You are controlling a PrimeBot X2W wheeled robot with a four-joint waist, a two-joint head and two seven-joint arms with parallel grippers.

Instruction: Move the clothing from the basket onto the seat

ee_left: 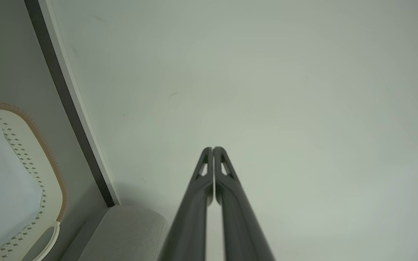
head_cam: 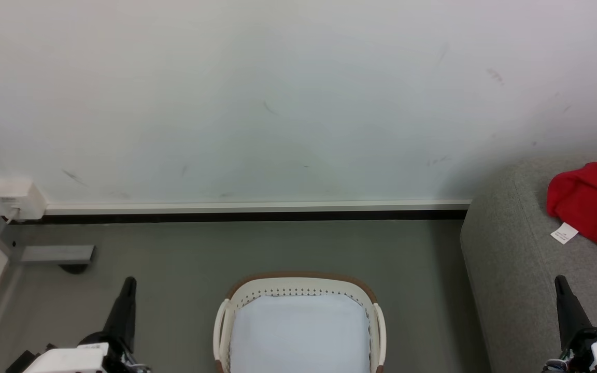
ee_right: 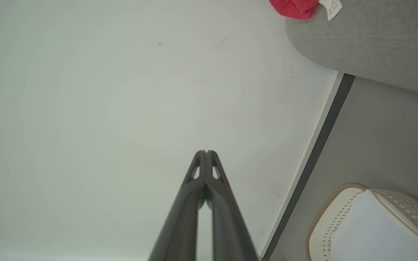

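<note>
The red clothing (head_cam: 594, 207) lies crumpled on the grey seat (head_cam: 516, 259) at the right edge of the head view, its white tag beside it. The cream basket (head_cam: 298, 290) with its brown rim stands on the floor at bottom centre, and only its pale base shows inside. My left gripper (head_cam: 129, 282) points up at the lower left, shut with nothing in it, well left of the basket. At the lower right my right gripper (head_cam: 560, 282) is shut over the seat's front part. In the right wrist view the clothing (ee_right: 294, 7) sits on the seat (ee_right: 368, 40) above the basket (ee_right: 339, 214).
A white wall (head_cam: 257, 103) with a pale baseboard (head_cam: 257, 208) runs behind the basket. A white power adapter (head_cam: 16, 199) and a grey bracket (head_cam: 57, 255) sit at the far left, beside a grey panel edge. Grey floor (head_cam: 298, 246) lies between basket and wall.
</note>
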